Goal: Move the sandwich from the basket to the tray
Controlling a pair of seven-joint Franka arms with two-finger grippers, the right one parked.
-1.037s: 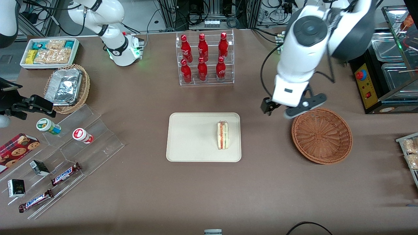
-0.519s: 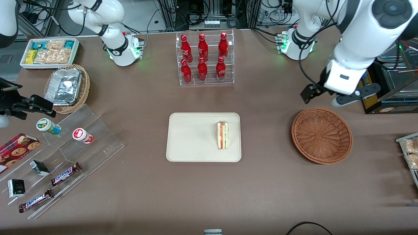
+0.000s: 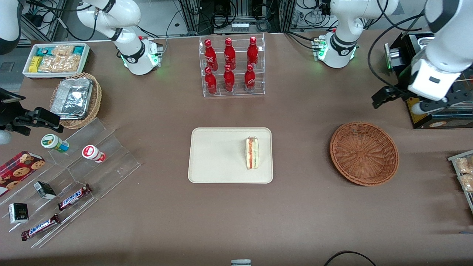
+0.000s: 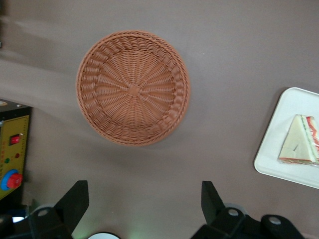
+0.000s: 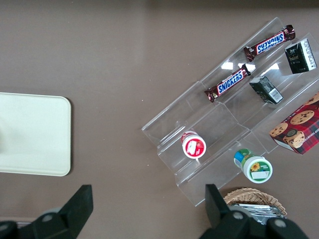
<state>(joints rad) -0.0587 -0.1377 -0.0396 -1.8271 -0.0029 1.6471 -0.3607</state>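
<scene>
Already our sandwich [image 3: 252,153] lies on the tray [image 3: 214,155], long axis running toward the front camera, while our claw [image 3: 401,96] hangs open and empty above the bench, well apart past the basket [image 3: 364,153].

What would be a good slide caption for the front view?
Sandwich resting on the tray, wicker basket empty, open gripper raised above the table's working-arm end.

Overhead front camera; downward-facing wrist cameras.

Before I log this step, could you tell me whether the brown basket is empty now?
Empty: the basket shows only bare weave; the sandwich lies on the tray. The open hand hangs off to the side, past the basket.
</scene>
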